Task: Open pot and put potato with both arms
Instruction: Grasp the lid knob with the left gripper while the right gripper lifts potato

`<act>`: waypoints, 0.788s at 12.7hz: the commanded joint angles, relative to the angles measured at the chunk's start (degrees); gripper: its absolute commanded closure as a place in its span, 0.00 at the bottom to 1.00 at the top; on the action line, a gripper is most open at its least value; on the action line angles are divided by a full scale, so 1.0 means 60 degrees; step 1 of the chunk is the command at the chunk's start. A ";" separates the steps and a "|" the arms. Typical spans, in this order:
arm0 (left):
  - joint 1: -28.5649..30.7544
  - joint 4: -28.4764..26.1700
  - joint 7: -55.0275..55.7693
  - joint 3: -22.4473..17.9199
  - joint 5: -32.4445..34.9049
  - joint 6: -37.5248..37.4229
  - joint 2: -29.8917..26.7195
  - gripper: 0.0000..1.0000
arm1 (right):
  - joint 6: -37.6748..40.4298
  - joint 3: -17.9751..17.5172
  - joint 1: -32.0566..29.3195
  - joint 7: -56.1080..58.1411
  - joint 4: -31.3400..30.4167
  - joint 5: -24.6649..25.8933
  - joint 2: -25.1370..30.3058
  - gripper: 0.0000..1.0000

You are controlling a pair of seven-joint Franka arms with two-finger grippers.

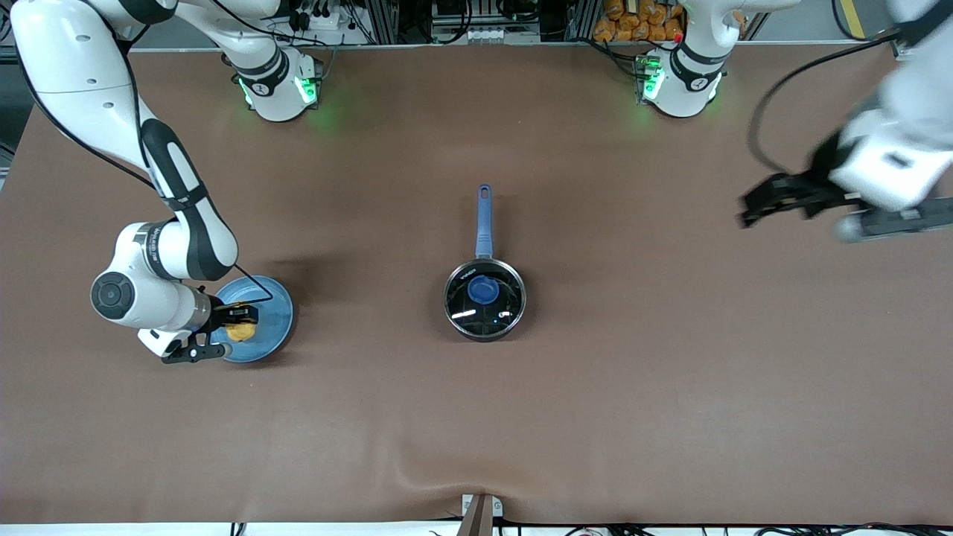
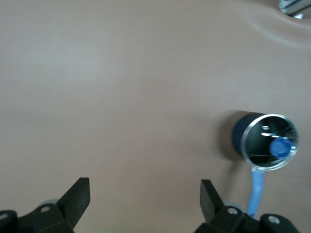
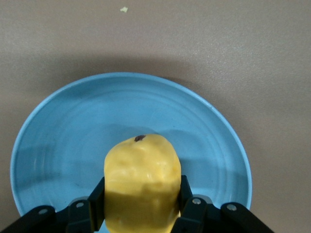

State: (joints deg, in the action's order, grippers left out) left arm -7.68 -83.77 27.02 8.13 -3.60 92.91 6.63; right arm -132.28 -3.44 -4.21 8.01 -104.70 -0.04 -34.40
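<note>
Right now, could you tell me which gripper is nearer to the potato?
Right. The right gripper is closed around the potato on the blue plate; the left gripper hangs open near the left arm's table end.

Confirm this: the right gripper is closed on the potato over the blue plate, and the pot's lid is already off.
Not quite: the lid is still on the pot, as the front view shows. The right gripper does grip the potato over the blue plate.

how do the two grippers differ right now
The right gripper is down at the blue plate, while the left gripper is over bare table toward its own end. The right gripper is shut on the potato; the left gripper is open and holds nothing. Both are black two-finger grippers.
</note>
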 commanded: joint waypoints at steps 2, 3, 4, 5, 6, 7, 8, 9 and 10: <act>-0.1688 0.0104 0.1909 -0.0007 0.0217 0.0802 0.0928 0.00 | -0.0014 -0.0115 -0.0089 -0.0046 -0.0025 -0.0170 0.0035 0.87; -0.2041 0.0118 0.2189 -0.0007 0.0306 0.1051 0.1177 0.00 | 0.0000 -0.0115 -0.0089 -0.0046 -0.0011 -0.0170 0.0064 0.87; -0.2421 0.0147 0.2336 -0.0007 0.0322 0.1372 0.1513 0.00 | 0.0029 -0.0130 -0.0089 -0.0017 -0.0011 -0.0170 0.0094 0.87; -0.2817 0.0191 0.2526 -0.0022 0.0380 0.1695 0.1864 0.00 | 0.0044 -0.0144 -0.0089 -0.0017 -0.0011 -0.0170 0.0138 0.87; -0.3125 0.0351 0.2963 -0.0022 0.0409 0.2176 0.2332 0.00 | 0.0044 -0.0188 -0.0089 -0.0003 -0.0011 -0.0170 0.0196 0.87; -0.3346 0.0425 0.3388 -0.0036 0.0569 0.2645 0.2743 0.00 | 0.0044 -0.0217 -0.0074 -0.0002 -0.0011 -0.0170 0.0226 0.87; -0.3624 0.0484 0.3828 -0.0036 0.0774 0.3158 0.3124 0.00 | 0.0059 -0.0334 -0.0103 -0.0017 -0.0011 -0.0170 0.0342 0.87; -0.3829 0.0499 0.4122 -0.0051 0.0848 0.3583 0.3432 0.00 | 0.0074 -0.0364 -0.0089 -0.0032 0.0004 -0.0170 0.0401 0.87; -0.4093 0.0528 0.4284 -0.0095 0.0922 0.3791 0.3653 0.00 | 0.0233 -0.0379 -0.0060 -0.0046 0.0033 -0.0170 0.0503 0.87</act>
State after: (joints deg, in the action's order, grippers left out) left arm -29.73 -83.52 49.96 8.44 0.04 114.03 25.19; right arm -132.19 -4.83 -4.18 8.00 -103.98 -0.04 -33.65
